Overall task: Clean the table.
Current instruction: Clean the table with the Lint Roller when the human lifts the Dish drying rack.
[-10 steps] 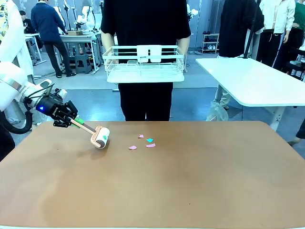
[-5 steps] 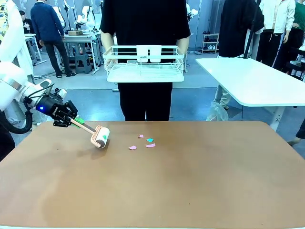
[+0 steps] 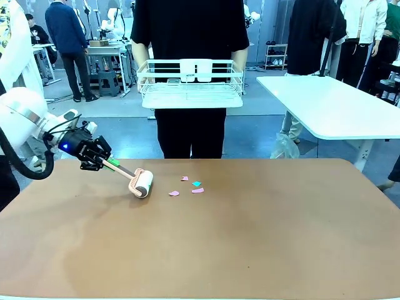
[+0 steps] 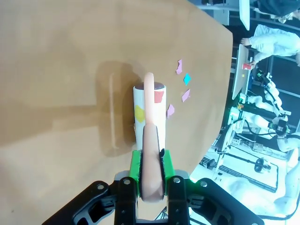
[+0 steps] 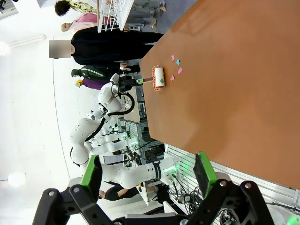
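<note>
Table: the reddish-brown top runs across the whole near field. It is bare except for a small patch of litter left of centre, toward the far edge.

Person: stands at the far side, holding a white wire rack with both hands at waist height, above and beyond the table edge. The rack does not touch the table.

Left arm: comes in from the left and reaches low over the far-left part of the table. The left gripper has its green pads clamped narrow on the pale handle of a lint roller, which sits straight between the fingers in the left wrist view. The roller's drum rests on the table surface, and a yellow bit and a red bit cling to it.

Right gripper: fingers spread wide with nothing between them, well apart from the work.

Litter: four paper scraps, three pink and one teal, lie in a loose cluster just to the right of the drum. The nearest pink one is close to the drum but not touching it.

Step in hand (my reading): the rolling pass is under way. The drum is down and lined up beside the cluster, and these four scraps are not yet lifted.

Next move calls for: drawing the roller rightward across the cluster with the drum pressed flat, so the full width takes all four. The scraps are spread wider than a single line, so a second, offset pass may be needed. Risk: light paper may skid ahead of the drum instead of sticking.
</note>
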